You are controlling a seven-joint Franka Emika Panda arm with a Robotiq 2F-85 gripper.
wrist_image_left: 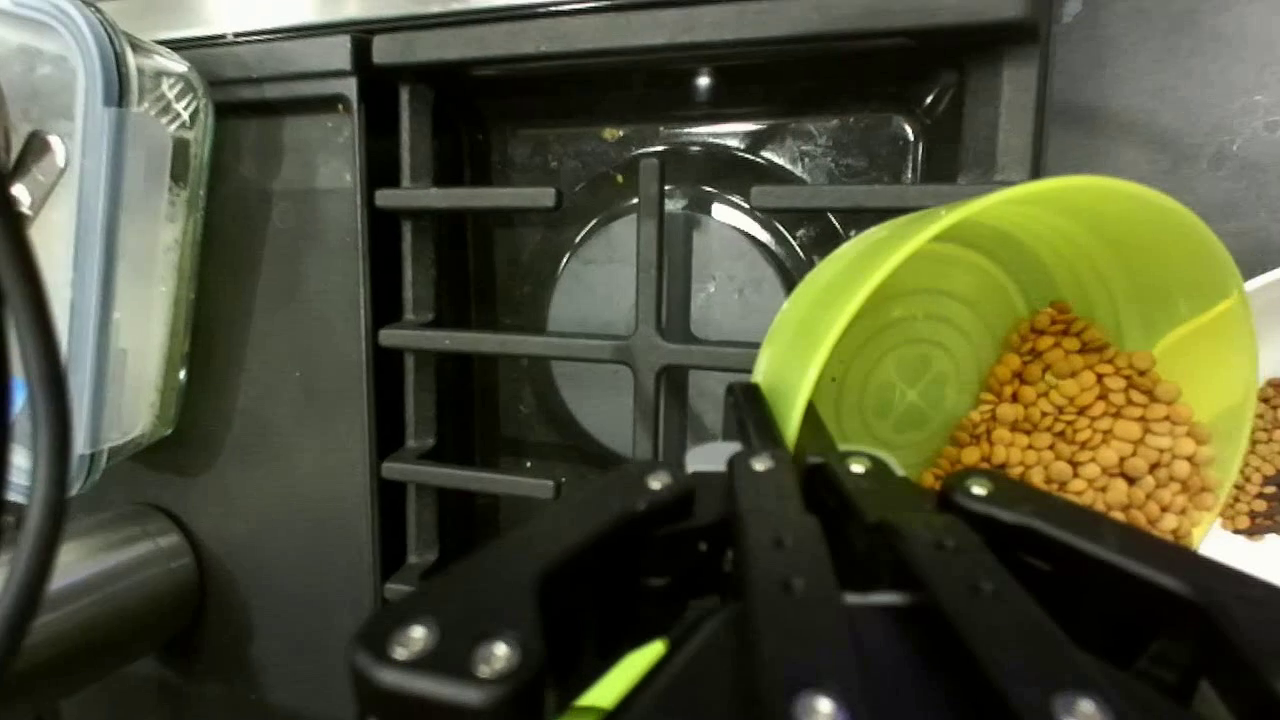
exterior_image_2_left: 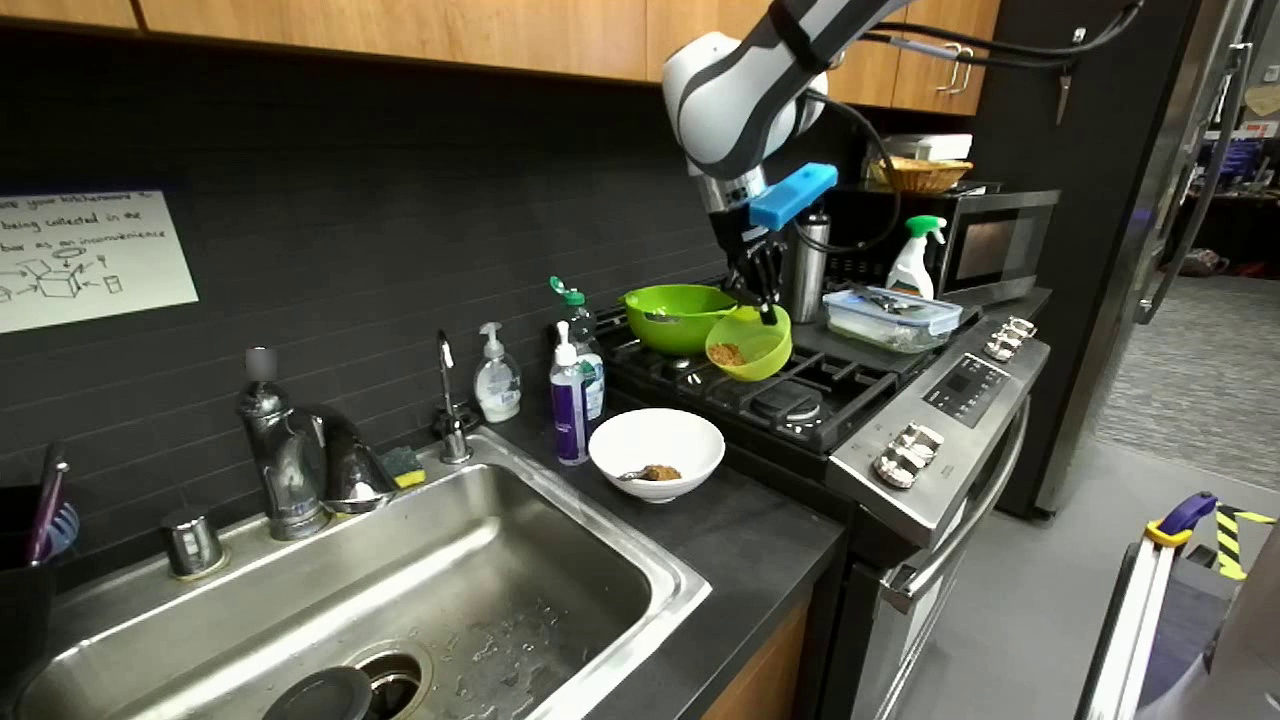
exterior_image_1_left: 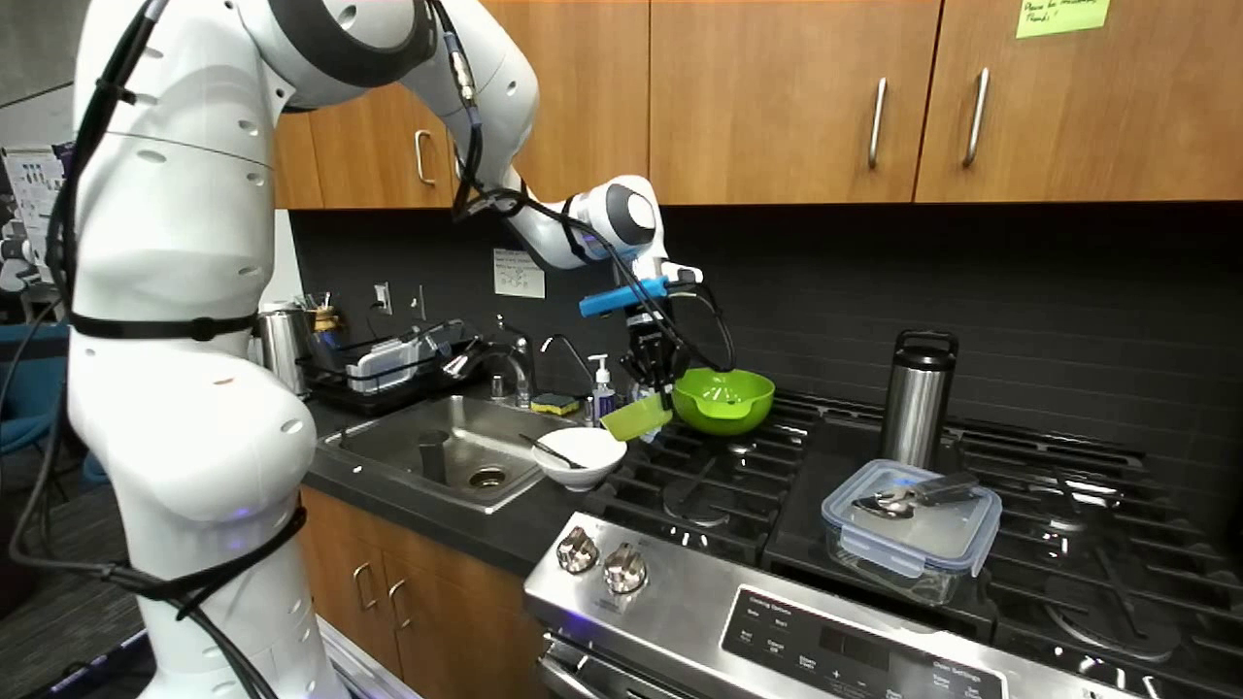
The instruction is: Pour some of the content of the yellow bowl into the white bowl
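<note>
Yellow bowl [wrist_image_left: 960,345] hangs tilted, its rim pinched in the tool [wrist_image_left: 783,418].

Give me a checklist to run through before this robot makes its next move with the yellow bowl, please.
1. Gripper shut on the rim of the yellow bowl: ok.
2. Lentils available to pour: ok, the yellow bowl holds a heap.
3. White bowl upright on the countertop: ok.
4. Nothing but lentils in the white bowl: not ok, a utensil rests there.
5. Yellow bowl's lip above the white bowl: cannot tell, no view settles it.
</note>
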